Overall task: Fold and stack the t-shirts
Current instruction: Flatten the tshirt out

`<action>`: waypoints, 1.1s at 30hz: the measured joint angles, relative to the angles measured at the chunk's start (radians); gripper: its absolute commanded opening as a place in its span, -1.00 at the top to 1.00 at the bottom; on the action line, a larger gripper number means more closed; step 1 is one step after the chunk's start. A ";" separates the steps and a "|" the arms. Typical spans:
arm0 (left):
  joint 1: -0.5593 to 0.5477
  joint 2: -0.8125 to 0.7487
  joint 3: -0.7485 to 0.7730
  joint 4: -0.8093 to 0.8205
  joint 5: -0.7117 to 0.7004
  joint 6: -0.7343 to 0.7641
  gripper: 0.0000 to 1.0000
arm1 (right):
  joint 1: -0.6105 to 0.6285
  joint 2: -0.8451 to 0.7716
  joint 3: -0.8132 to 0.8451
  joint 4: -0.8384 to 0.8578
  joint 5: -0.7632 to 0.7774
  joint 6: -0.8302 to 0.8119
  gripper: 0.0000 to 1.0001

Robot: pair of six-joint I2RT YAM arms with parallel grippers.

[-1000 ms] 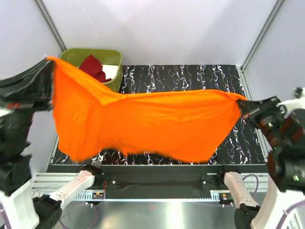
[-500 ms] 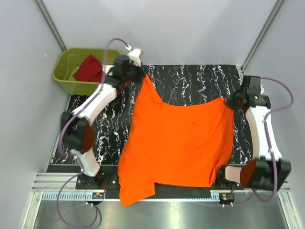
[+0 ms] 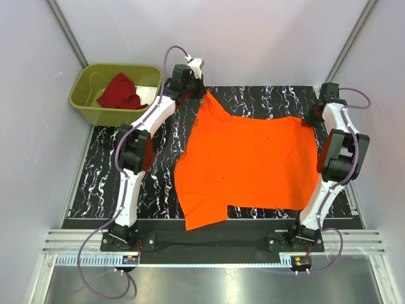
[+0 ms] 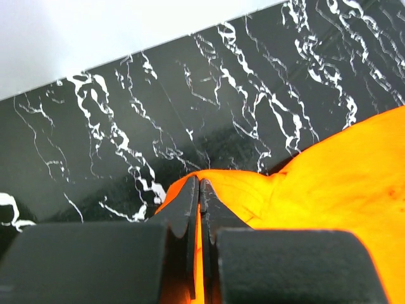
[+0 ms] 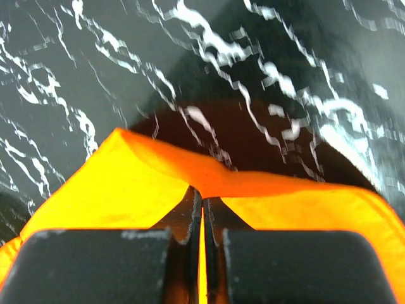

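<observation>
Down from the taut mid-air stretch of a second ago, the orange shirt (image 3: 253, 164) now lies spread on the black marbled table (image 3: 101, 177), and both arms have swung from the sides of the view out to the far edge. Nearest the arm bases, one flap of the shirt hangs lower than the rest, reaching close to the table's near edge left of the middle, while the remaining hem runs roughly level across to the right. The cloth covers the middle and right part of the surface and lies mostly flat, with its left side slanting away toward the far edge. At the shirt's far left corner, which rises to a point near the table's far edge, the left gripper (image 4: 199, 189) has its jaws pressed together on a fold of orange cloth. At the far right corner, close to the table's right edge, the right gripper (image 5: 201, 197) is likewise clamped tight on a raised ridge of the same fabric. Beyond the table's far left corner stands an olive-green bin (image 3: 85, 104), and the dark red shirt (image 3: 120, 92) lies crumpled inside it.
</observation>
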 measured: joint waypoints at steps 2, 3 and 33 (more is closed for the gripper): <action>0.003 0.000 0.000 0.004 0.007 -0.003 1.00 | -0.003 0.040 0.048 -0.008 -0.008 -0.017 1.00; 0.006 0.000 0.000 -0.002 0.013 -0.005 1.00 | -0.007 0.055 0.066 -0.009 -0.015 -0.023 1.00; 0.020 -1.075 -0.147 -0.051 -0.171 0.050 1.00 | 0.005 -0.715 0.085 -0.144 -0.196 0.133 1.00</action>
